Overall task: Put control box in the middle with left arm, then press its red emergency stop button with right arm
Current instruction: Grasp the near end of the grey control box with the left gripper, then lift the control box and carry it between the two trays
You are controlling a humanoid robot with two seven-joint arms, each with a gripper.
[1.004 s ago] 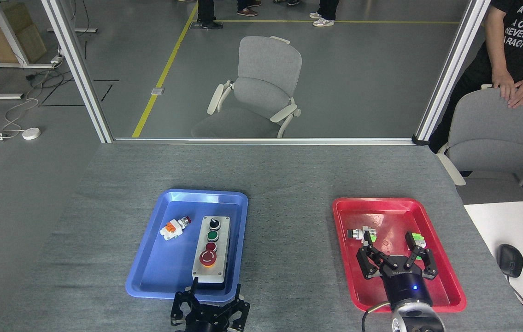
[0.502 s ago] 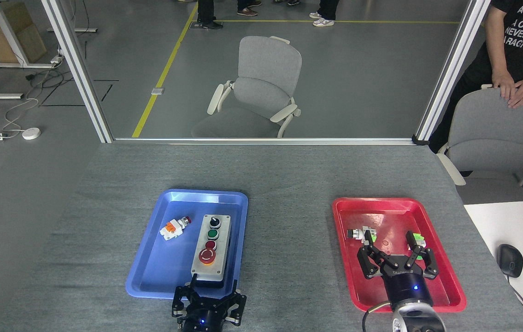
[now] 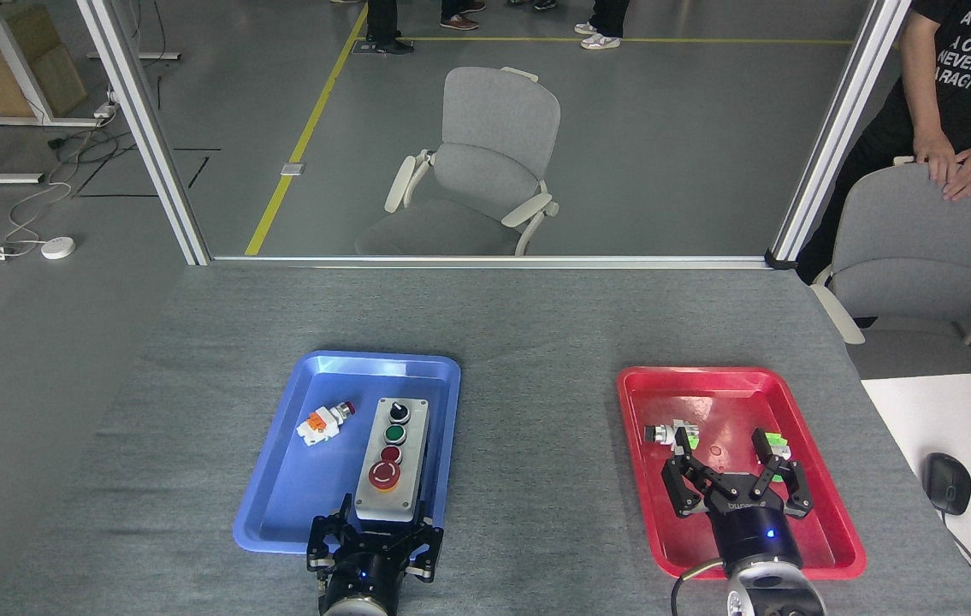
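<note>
Left gripper (image 3: 374,532) sitting at 6 o'clock of the control box (image 3: 392,460), fingers spread wide around its near end, not clamping; right gripper (image 3: 737,483) hanging spread apart, holding nothing, over the red tray (image 3: 827,513); control box lying lengthwise in the blue tray (image 3: 280,505), loose button part (image 3: 324,421) at its 10 o'clock; the middle (image 3: 536,462) lying bare between trays.

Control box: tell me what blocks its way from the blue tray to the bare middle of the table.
Only the blue tray's raised right rim, which the control box must be lifted over. The grey felt between the trays is bare. The left claw is at the box's near end.
</note>
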